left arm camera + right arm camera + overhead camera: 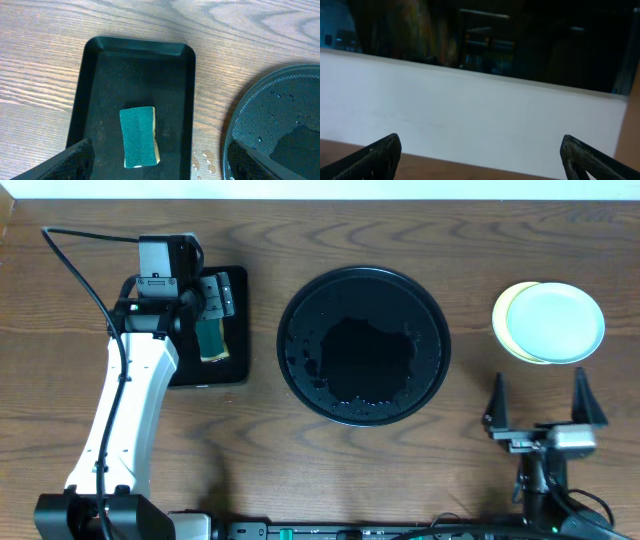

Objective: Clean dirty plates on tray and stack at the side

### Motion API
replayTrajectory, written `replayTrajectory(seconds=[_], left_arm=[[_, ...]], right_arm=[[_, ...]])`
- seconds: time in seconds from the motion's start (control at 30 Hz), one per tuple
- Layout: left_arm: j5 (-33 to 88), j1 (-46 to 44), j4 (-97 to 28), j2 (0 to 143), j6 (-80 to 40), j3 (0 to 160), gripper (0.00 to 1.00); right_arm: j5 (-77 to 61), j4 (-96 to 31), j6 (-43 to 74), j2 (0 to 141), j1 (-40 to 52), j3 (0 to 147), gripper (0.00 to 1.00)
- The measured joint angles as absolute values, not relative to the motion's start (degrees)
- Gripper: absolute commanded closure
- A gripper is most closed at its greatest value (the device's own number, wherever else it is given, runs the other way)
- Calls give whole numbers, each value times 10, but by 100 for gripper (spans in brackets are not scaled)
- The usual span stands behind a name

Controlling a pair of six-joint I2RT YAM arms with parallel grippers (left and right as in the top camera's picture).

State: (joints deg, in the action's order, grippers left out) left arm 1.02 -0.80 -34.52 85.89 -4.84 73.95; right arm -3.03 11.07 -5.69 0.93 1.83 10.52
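The large round black tray point(363, 345) sits wet at the table's middle with no plates on it; its rim also shows in the left wrist view point(235, 125). The plates point(553, 322) lie stacked at the far right, a mint-blue one on top and a pale yellow one under it; I cannot tell if a third lies in the stack. My left gripper point(213, 320) is open and empty above a green sponge point(139, 136) lying on the small rectangular black tray point(100, 80). My right gripper point(541, 402) is open and empty near the front edge, below the stack.
Water drops point(202, 161) lie on the wood between the rectangular tray and the round tray. The right wrist view shows a white wall point(470, 105), a dark area above it and the table's far edge.
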Motion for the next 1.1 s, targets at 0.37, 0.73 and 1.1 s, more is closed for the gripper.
replayTrajectory(seconds=[0.37,0.73,1.1], left_arm=[[10,-8,-345,859,-49,740,15],[11,-8,-345,859,-49,740,15],[11,-8,-345,859,-49,740,15]], right_arm=[[-34,74,-50,8,18,8,1],[-34,-38,-46,7,18,4,1],[-34,-38,-46,7,18,4,1]])
